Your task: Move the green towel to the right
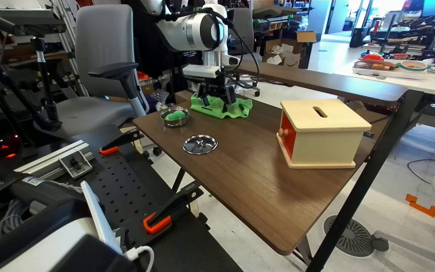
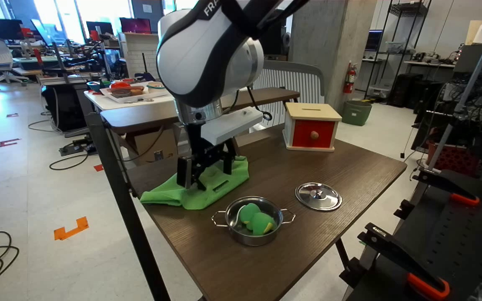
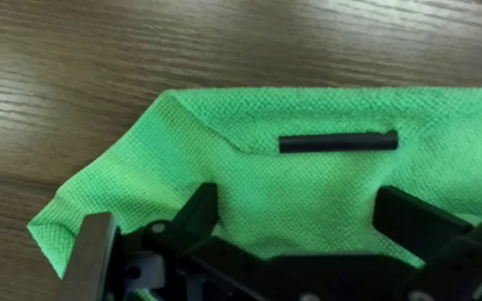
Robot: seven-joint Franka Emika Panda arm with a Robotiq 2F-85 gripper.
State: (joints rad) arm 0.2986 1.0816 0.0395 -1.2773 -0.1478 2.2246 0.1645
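Note:
The green towel (image 1: 236, 112) lies crumpled at one end of the brown table, and it also shows in an exterior view (image 2: 165, 195), where one corner reaches the table's edge. In the wrist view the towel (image 3: 266, 171) fills the middle, with a folded border. A short black rod-like piece (image 3: 338, 142) lies on it, also seen in an exterior view (image 2: 221, 186). My gripper (image 3: 297, 196) points down over the towel with its fingers wide apart and cloth between them. The gripper also shows in both exterior views (image 1: 216, 102) (image 2: 208, 177). Whether the fingertips touch the cloth I cannot tell.
A steel pot (image 2: 247, 239) with green items (image 2: 257, 220) stands close to the towel. Its lid (image 2: 318, 196) lies on the table. A wooden box with a red front (image 1: 323, 139) stands farther off. A raised brown shelf (image 1: 323, 81) runs along one table side.

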